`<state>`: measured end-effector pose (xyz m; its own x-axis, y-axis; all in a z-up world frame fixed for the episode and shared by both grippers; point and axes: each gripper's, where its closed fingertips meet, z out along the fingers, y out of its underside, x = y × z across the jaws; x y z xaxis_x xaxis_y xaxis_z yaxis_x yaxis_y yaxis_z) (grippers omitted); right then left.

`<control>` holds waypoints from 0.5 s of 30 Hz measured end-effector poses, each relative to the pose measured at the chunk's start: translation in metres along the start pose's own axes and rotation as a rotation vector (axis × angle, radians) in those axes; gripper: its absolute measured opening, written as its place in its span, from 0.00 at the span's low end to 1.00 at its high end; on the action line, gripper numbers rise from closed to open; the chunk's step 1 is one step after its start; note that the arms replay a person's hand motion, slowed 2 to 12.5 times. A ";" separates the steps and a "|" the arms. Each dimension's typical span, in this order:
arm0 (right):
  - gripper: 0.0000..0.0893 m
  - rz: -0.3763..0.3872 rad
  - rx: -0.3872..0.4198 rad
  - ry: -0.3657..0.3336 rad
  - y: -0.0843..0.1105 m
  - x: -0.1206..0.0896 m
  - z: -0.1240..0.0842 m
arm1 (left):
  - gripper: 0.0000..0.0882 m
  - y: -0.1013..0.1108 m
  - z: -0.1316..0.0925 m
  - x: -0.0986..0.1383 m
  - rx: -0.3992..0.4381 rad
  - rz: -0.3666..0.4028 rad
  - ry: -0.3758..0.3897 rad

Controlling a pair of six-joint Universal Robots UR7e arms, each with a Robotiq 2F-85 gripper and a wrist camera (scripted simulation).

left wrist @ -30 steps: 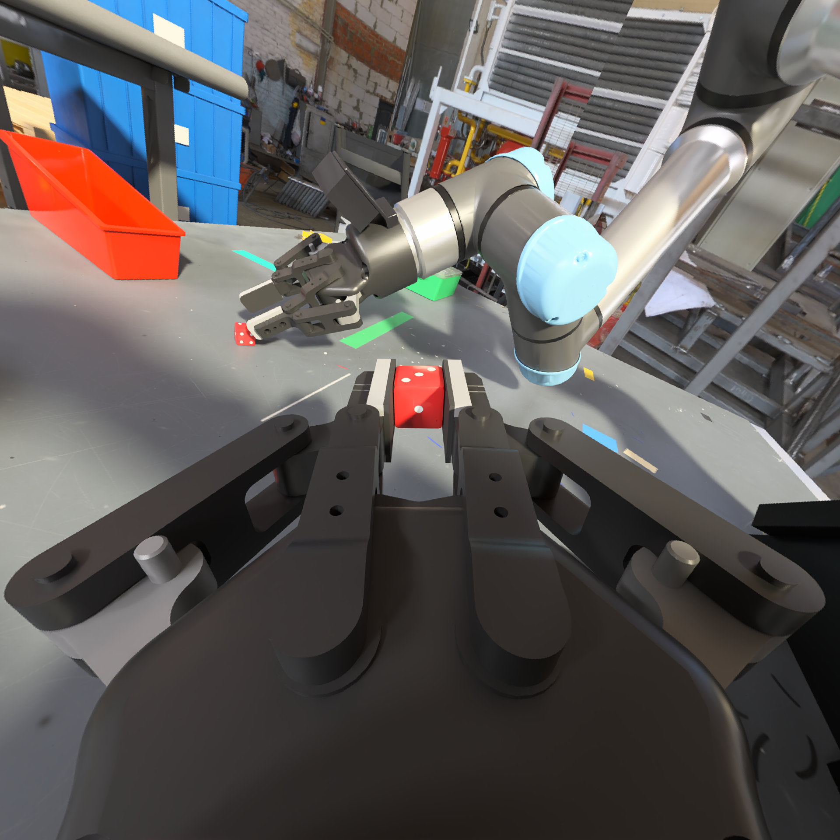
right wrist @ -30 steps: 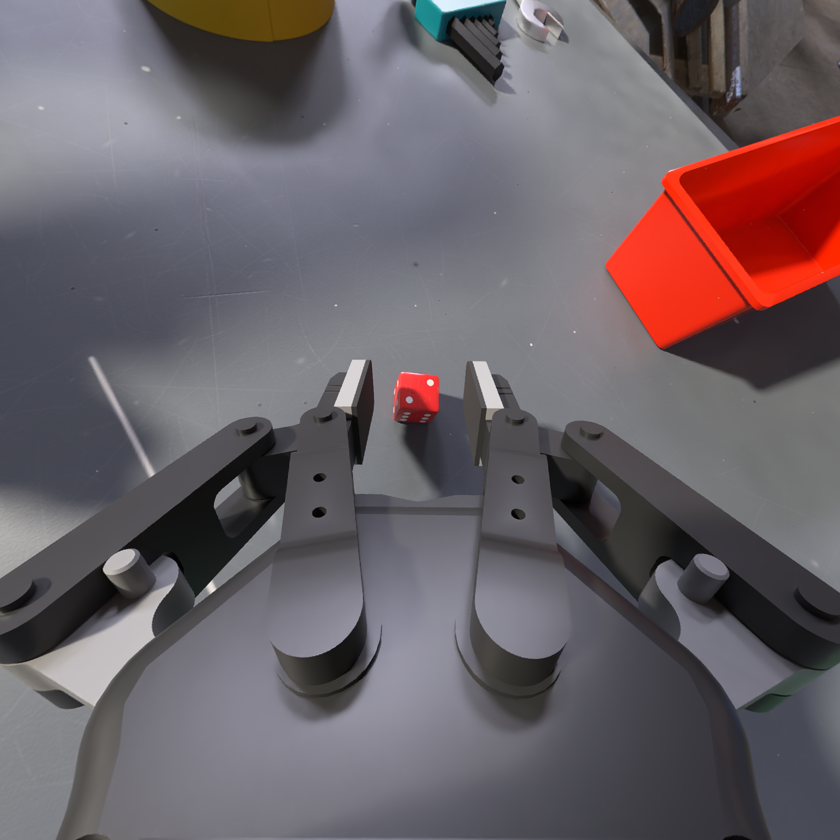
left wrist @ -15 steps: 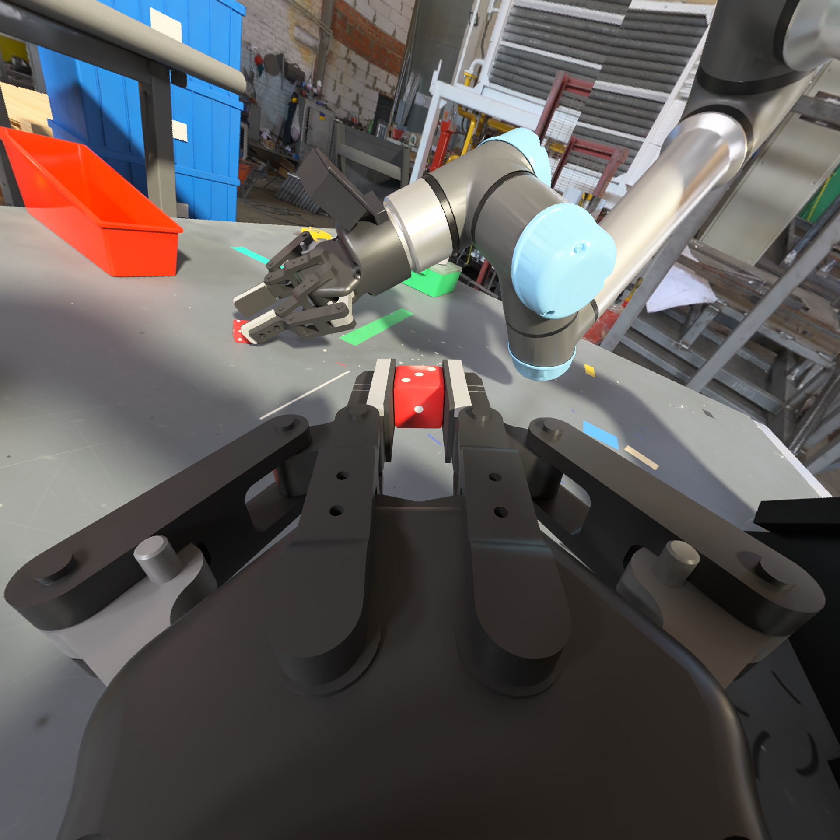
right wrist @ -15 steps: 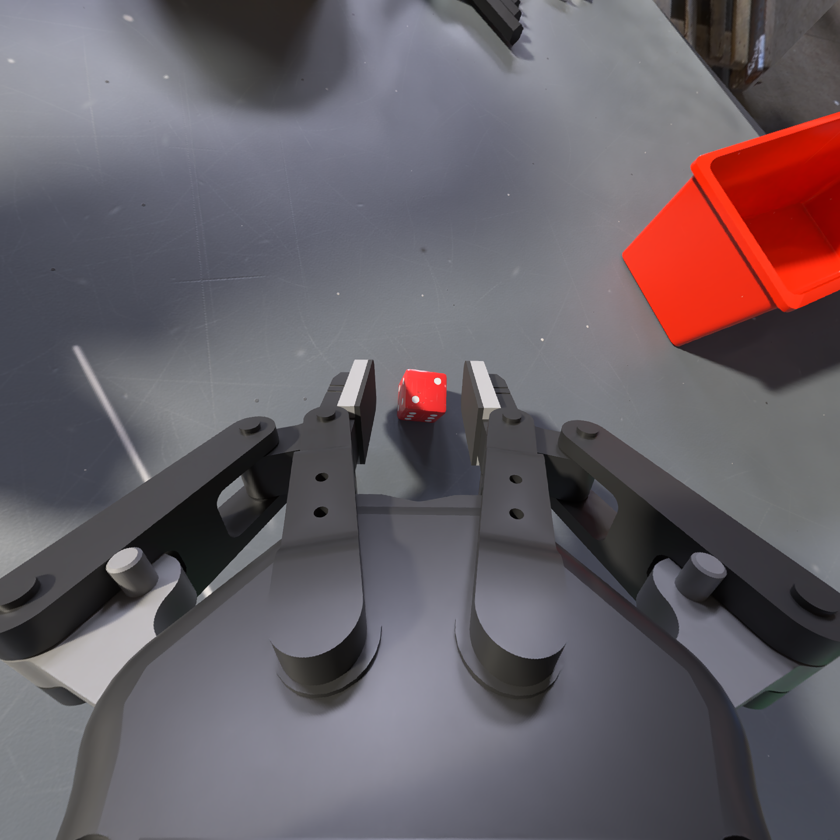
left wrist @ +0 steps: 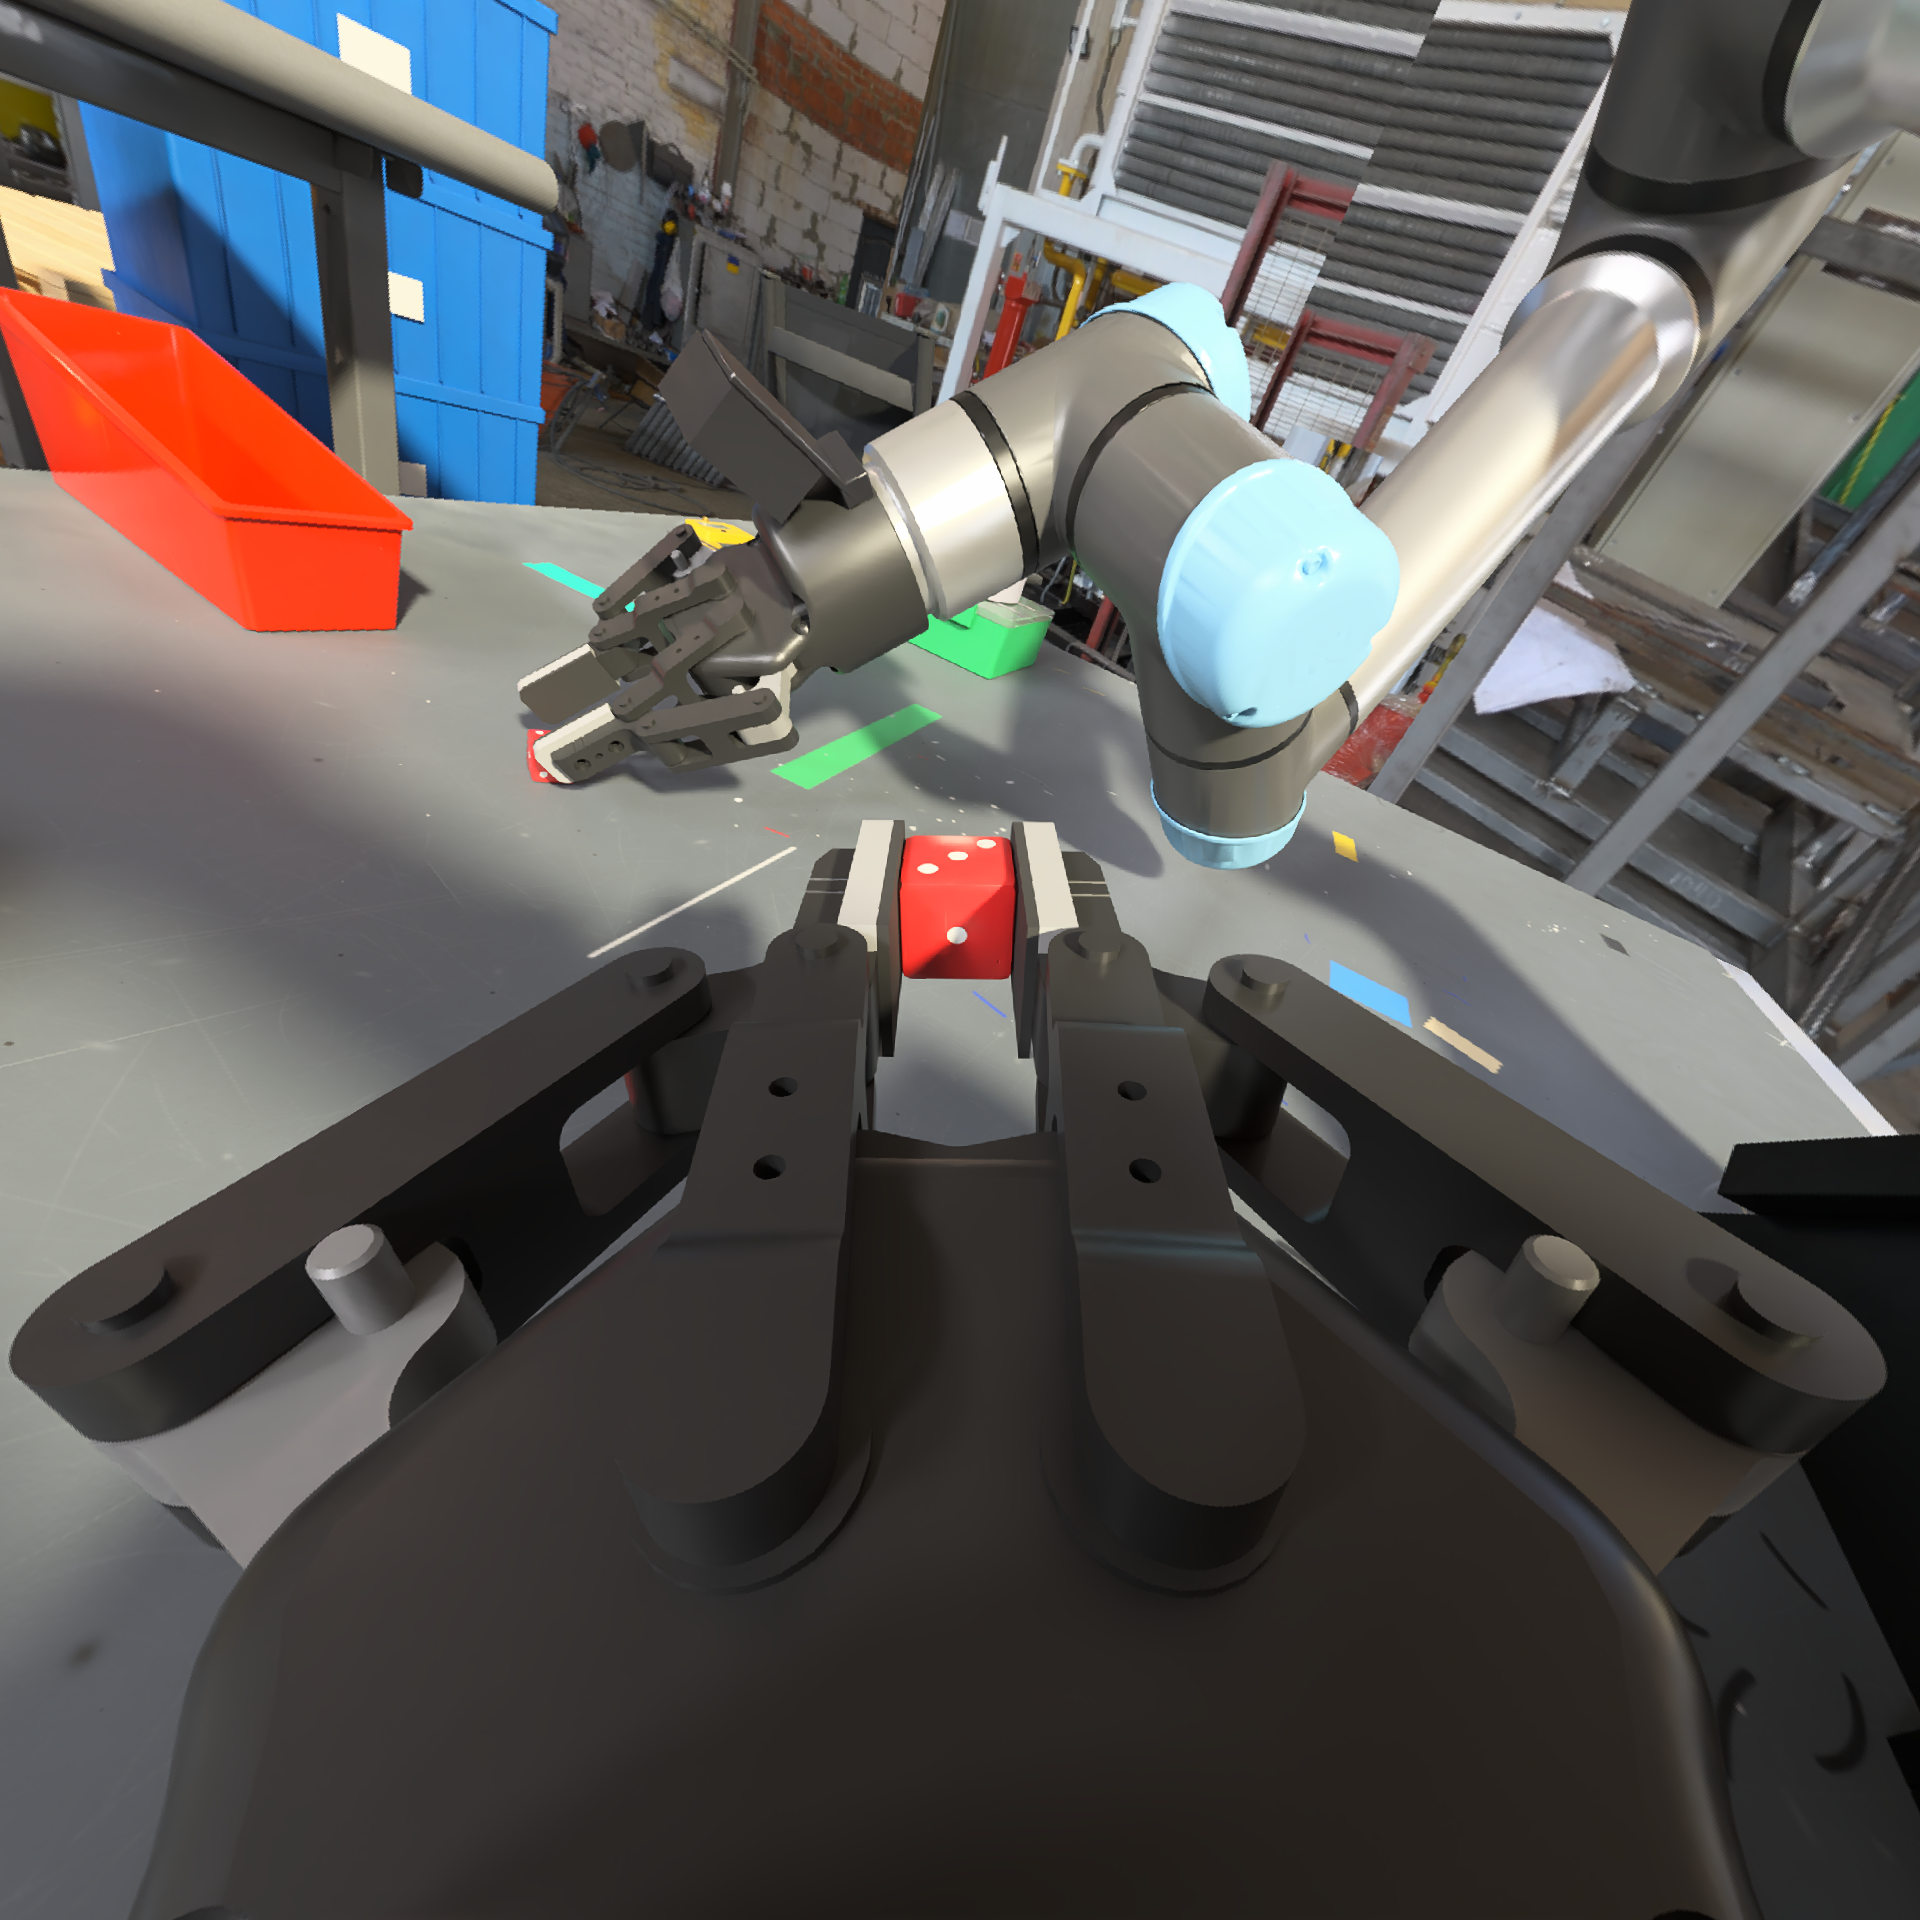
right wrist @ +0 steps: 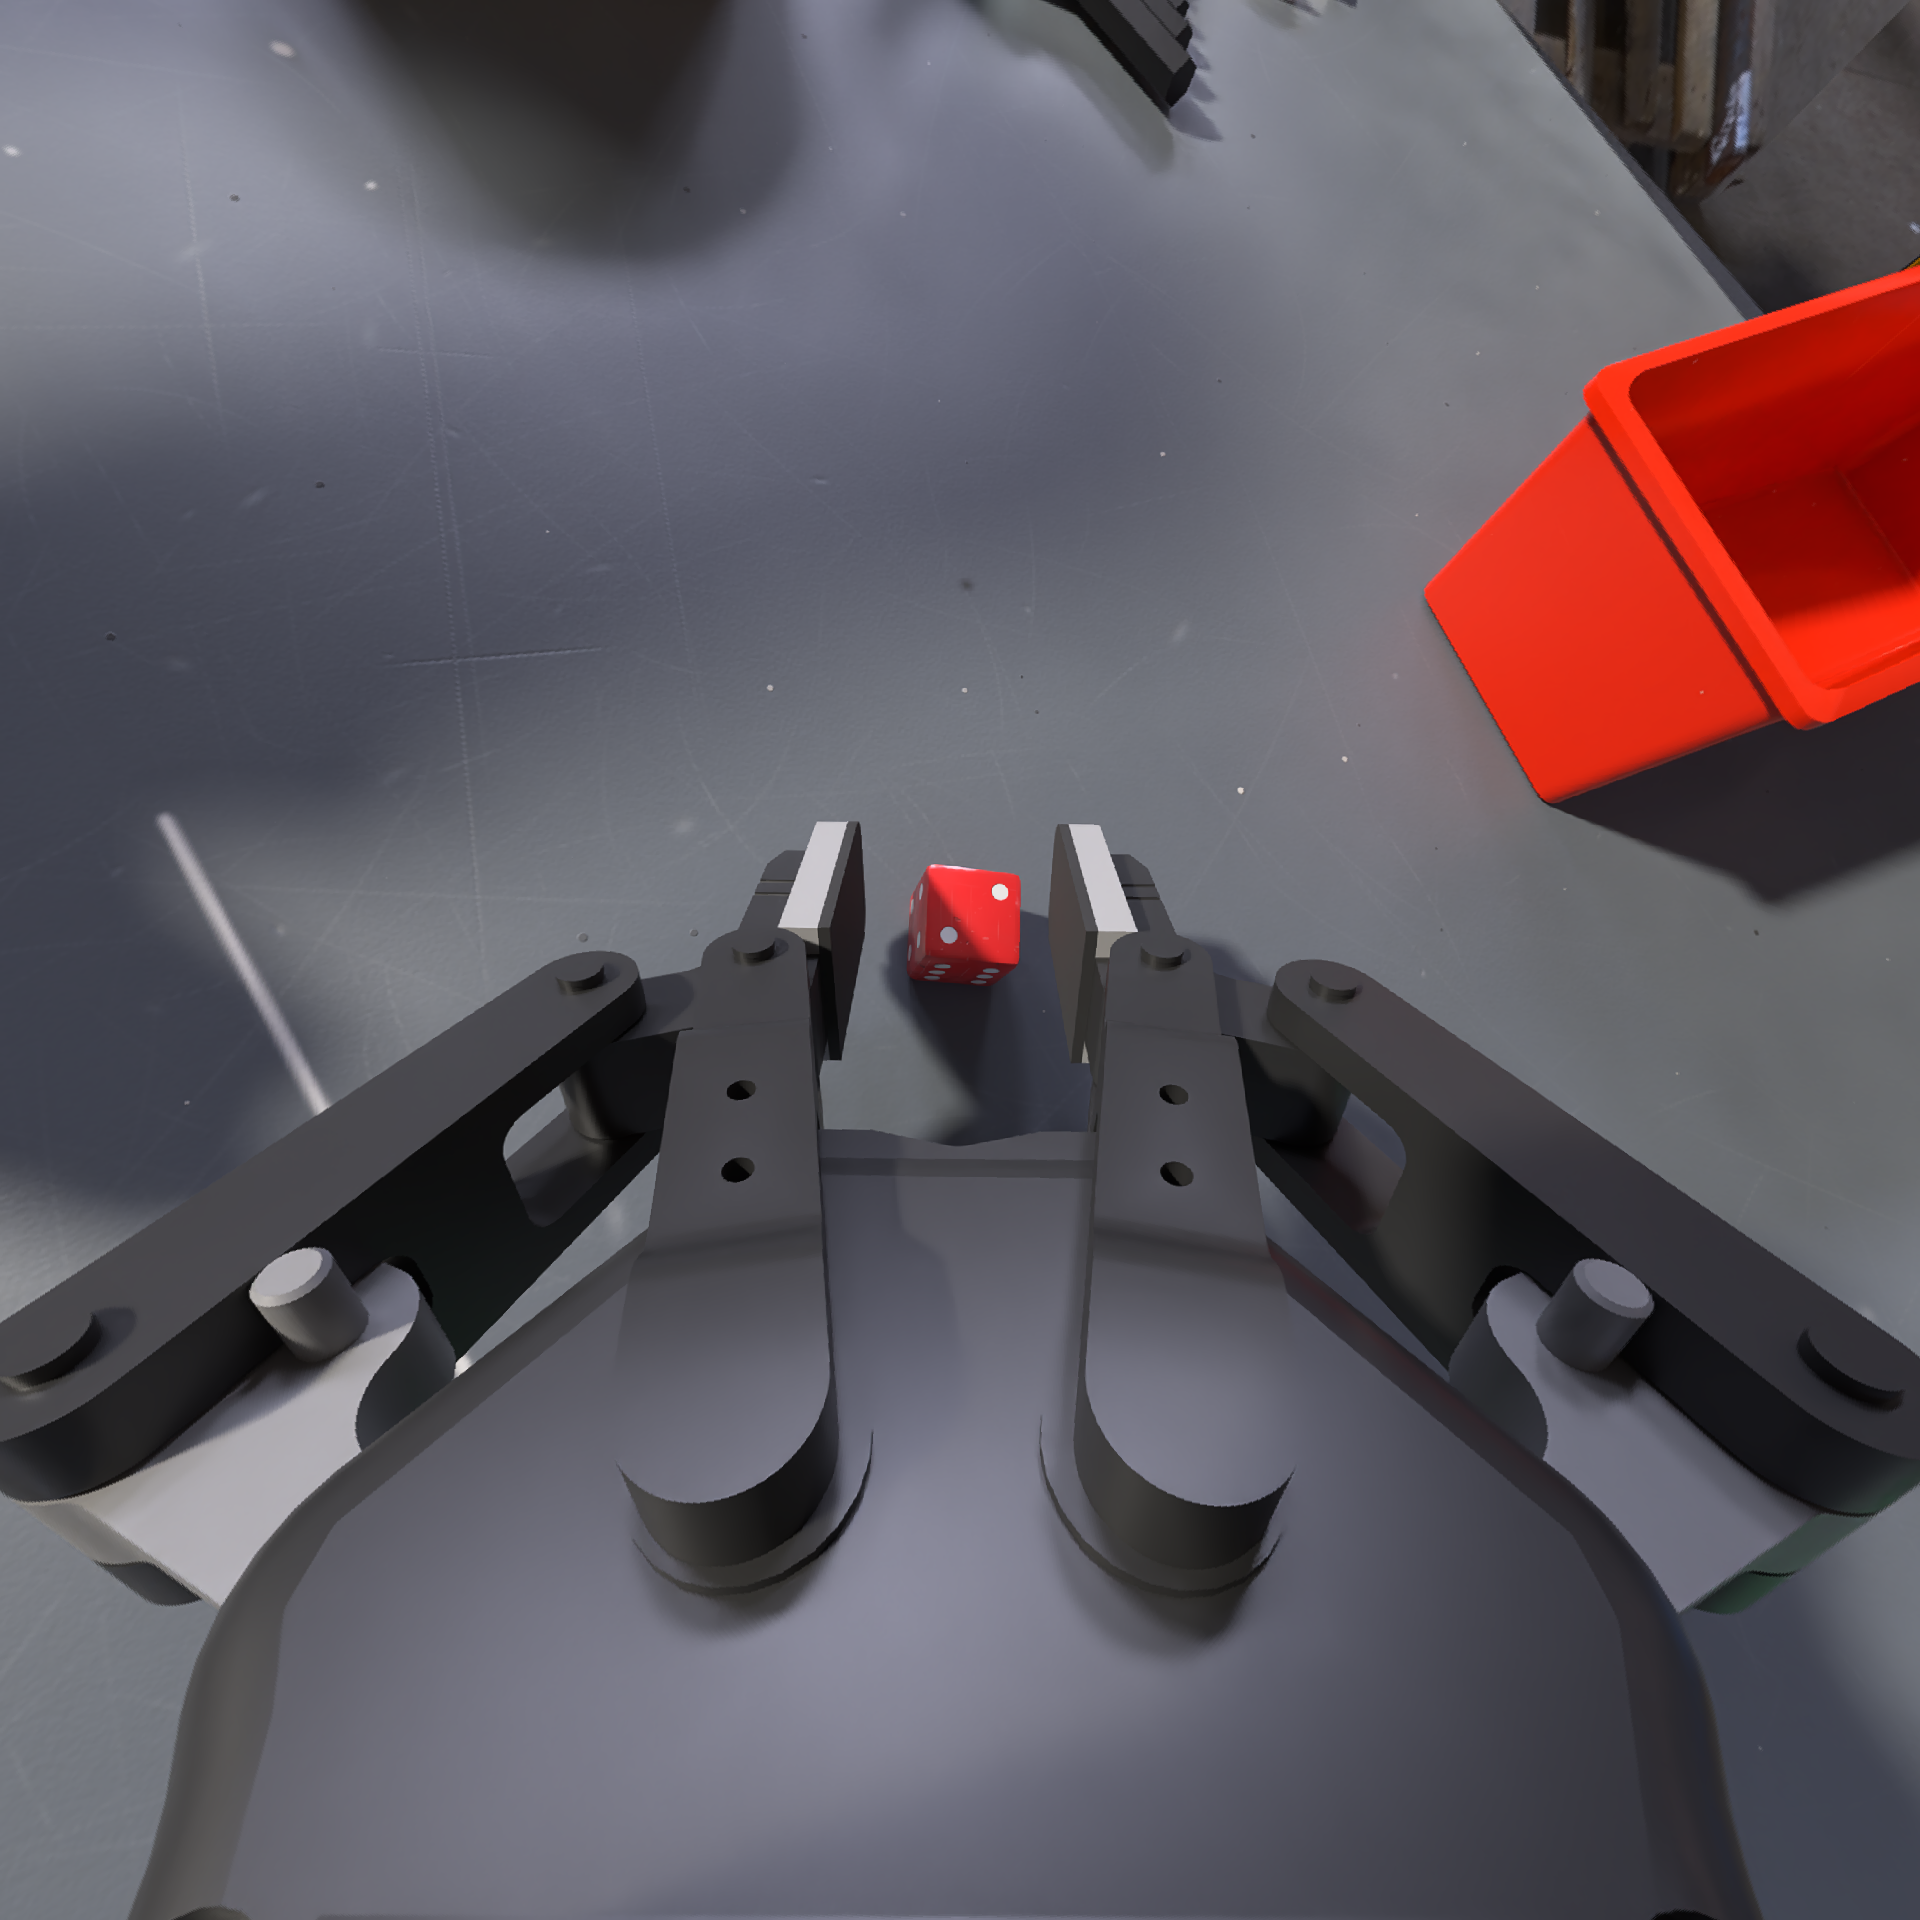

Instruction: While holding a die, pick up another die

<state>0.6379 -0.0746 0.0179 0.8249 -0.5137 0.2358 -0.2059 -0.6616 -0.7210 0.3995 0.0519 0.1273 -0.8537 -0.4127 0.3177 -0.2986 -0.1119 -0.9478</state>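
My left gripper (left wrist: 956, 883) is shut on a red die (left wrist: 956, 906) with white pips and holds it above the grey table. A second red die (right wrist: 964, 925) lies on the table between the open fingers of my right gripper (right wrist: 961, 894), with a gap on each side. In the left wrist view the right gripper (left wrist: 566, 717) shows farther off, low over the table, with that second die (left wrist: 537, 755) partly hidden behind its fingertips.
A red bin (right wrist: 1704, 561) stands on the table right of the right gripper; it also shows at the far left in the left wrist view (left wrist: 197, 468). Green tape (left wrist: 857, 746) and a small green box (left wrist: 987, 639) lie behind the right arm (left wrist: 1091, 499). The table edge (left wrist: 1808, 1070) runs at right.
The right gripper has come down and forward, so the second die now sits farther in between its fingers. The left gripper still holds its die in the same place.
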 end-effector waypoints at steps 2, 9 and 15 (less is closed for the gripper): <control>0.36 0.003 -0.001 -0.001 0.000 0.000 0.000 | 0.20 0.000 0.000 0.000 0.000 0.000 0.000; 0.36 0.011 -0.006 -0.006 0.000 0.000 0.001 | 0.20 0.000 0.000 0.000 0.000 -0.001 0.001; 0.36 0.021 -0.010 -0.012 0.000 0.000 0.002 | 0.20 0.000 0.001 0.001 -0.001 -0.001 0.001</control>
<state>0.6391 -0.0739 0.0168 0.8268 -0.5207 0.2127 -0.2282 -0.6561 -0.7193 0.3991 0.0511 0.1270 -0.8540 -0.4114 0.3186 -0.3000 -0.1111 -0.9475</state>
